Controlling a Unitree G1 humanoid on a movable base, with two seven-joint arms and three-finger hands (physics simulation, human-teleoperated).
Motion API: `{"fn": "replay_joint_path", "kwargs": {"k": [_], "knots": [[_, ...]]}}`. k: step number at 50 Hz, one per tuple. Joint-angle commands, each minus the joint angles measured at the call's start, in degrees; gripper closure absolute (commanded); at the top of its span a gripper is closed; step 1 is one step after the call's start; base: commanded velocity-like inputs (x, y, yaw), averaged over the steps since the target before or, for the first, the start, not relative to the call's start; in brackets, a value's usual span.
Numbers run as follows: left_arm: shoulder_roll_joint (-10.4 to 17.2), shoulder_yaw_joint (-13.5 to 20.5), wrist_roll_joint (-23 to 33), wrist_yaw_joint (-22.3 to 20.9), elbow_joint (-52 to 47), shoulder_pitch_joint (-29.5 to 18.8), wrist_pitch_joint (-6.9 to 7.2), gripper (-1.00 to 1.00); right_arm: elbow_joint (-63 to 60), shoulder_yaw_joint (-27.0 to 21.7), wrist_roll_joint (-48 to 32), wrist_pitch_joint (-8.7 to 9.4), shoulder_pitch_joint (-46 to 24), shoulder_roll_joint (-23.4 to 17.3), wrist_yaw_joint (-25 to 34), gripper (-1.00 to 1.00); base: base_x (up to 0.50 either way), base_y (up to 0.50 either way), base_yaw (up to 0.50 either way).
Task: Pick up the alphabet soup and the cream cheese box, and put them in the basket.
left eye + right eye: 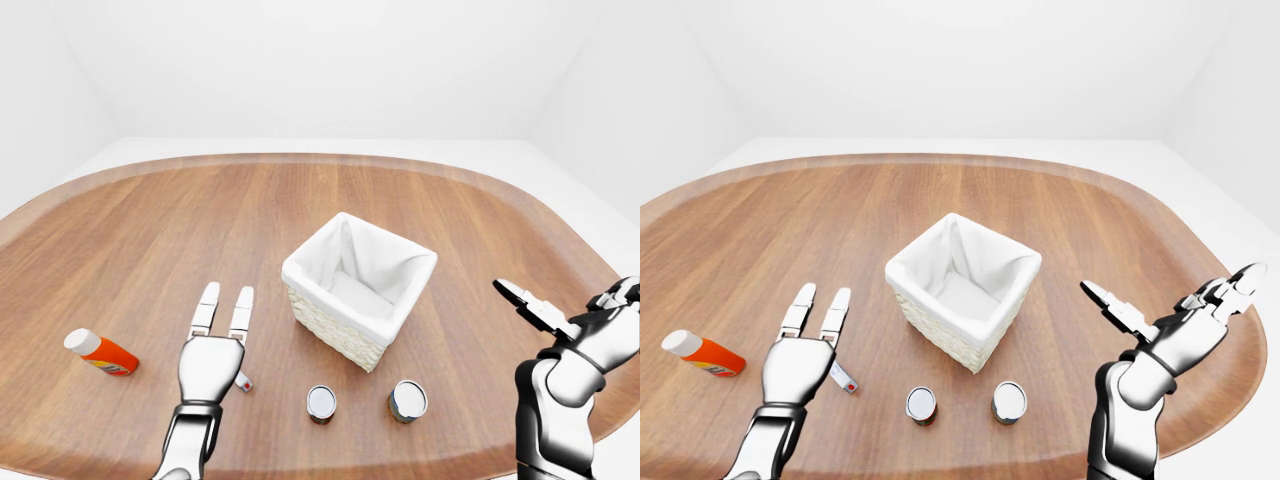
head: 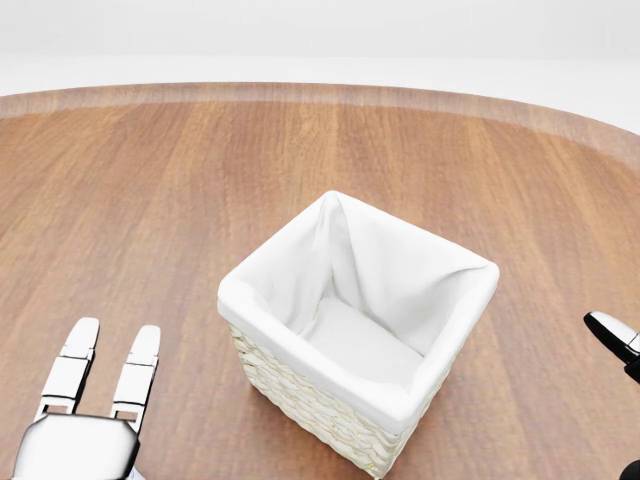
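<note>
Both hands open and empty over the rounded brown wooden table [image 1: 150,230]; white-lined woven wicker basket [image 1: 358,290] sits mid-table with nothing in it.
Left three-finger metal hand [image 1: 212,350] is palm down, fingers straight and apart, low over the table left of the basket; under it a small flat white box with a blue mark [image 1: 844,378] pokes out at the thumb side, probably the cream cheese box, label too small to read. Right three-finger metal hand [image 1: 1175,325] is raised at the right edge, fingers spread wide, holding nothing. Orange bottle with white cap [image 1: 100,352] lies on its side well left of the left hand. Two small round metal-topped cans [image 1: 321,403] and [image 1: 407,400] stand near each other just below the basket in the left-eye view; can't tell which is the alphabet soup.
</note>
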Motion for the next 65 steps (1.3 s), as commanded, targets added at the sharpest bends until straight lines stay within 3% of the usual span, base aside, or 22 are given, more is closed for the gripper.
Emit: {"fn": "replay_joint_path", "kwargs": {"k": [1, 8, 24, 40, 44, 49, 50, 54, 55, 62, 63, 64, 65], "knots": [[1.5, -3.5, 0.9, 4.3, 9.3, -1.9, 2.54, -1.0, 0.0, 0.0, 0.0, -0.01, 0.1, -0.1, 0.0, -1.0, 0.0, 0.0, 0.0], [2.3, -4.7, 0.5, 5.1, 12.7, -2.8, 3.76, -1.0, -0.5, -0.1, 0.1, 0.49, 0.0, 0.0, 0.0, -1.0, 0.0, 0.0, 0.0], [3.3, -6.4, -0.3, 7.9, 21.9, -5.6, 5.75, -1.0, 0.4, 0.0, 0.0, -0.17, -0.1, -0.1, 0.0, -1.0, 0.0, 0.0, 0.0], [4.2, -6.8, -3.2, 10.8, 30.7, -9.2, 6.86, -1.0, -0.6, 0.0, -0.1, 0.41, 0.2, 0.0, 0.0, -1.0, 0.0, 0.0, 0.0], [4.4, -7.0, -4.0, 11.3, 32.9, -10.3, 6.94, -1.0, 0.2, 0.0, -0.1, -0.17, 0.0, 0.0, 0.0, -1.0, 0.0, 0.0, 0.0], [4.5, -7.0, -6.4, 12.7, 38.2, -13.1, 6.3, -1.0, -0.1, 0.0, -0.1, 0.12, 0.1, 0.0, 0.0, -1.0, 0.0, 0.0, 0.0], [4.5, -6.7, -7.8, 12.9, 39.5, -13.9, 5.38, -1.0, 0.3, 0.0, -0.2, -0.15, -0.1, 0.0, 0.0, -1.0, 0.0, 0.0, 0.0], [4.9, -6.8, -9.9, 13.2, 41.3, -15.0, 4.35, -1.0, 0.3, 0.0, -0.1, -0.17, 0.0, -0.1, 0.0, -1.0, 0.0, 0.0, 0.0], [5.0, -6.8, -10.8, 13.2, 41.7, -15.5, 3.39, -1.0, 0.1, 0.0, -0.1, -0.03, 0.0, -0.1, 0.0, -1.0, 0.0, 0.0, 0.0], [5.2, -7.1, -13.0, 13.2, 45.1, -17.4, 1.62, -1.0, 0.2, 0.0, -0.1, -0.17, 0.0, -0.1, 0.0, -1.0, 0.0, 0.0, 0.0], [5.2, -7.2, -13.5, 13.2, 46.3, -17.9, 0.99, -1.0, -0.2, 0.0, -0.1, 0.12, 0.1, 0.0, 0.0, -1.0, 0.0, 0.0, 0.0], [5.4, -7.0, -15.0, 13.2, 47.7, -18.6, -1.02, -1.0, -0.3, 0.0, 0.0, 0.19, 0.1, 0.0, 0.0, -1.0, 0.0, 0.0, 0.0], [5.5, -7.0, -16.0, 13.2, 48.7, -19.2, -1.02, -1.0, -0.4, 0.0, -0.1, 0.25, 0.1, 0.0, 0.0, -1.0, 0.0, 0.0, 0.0]]}}
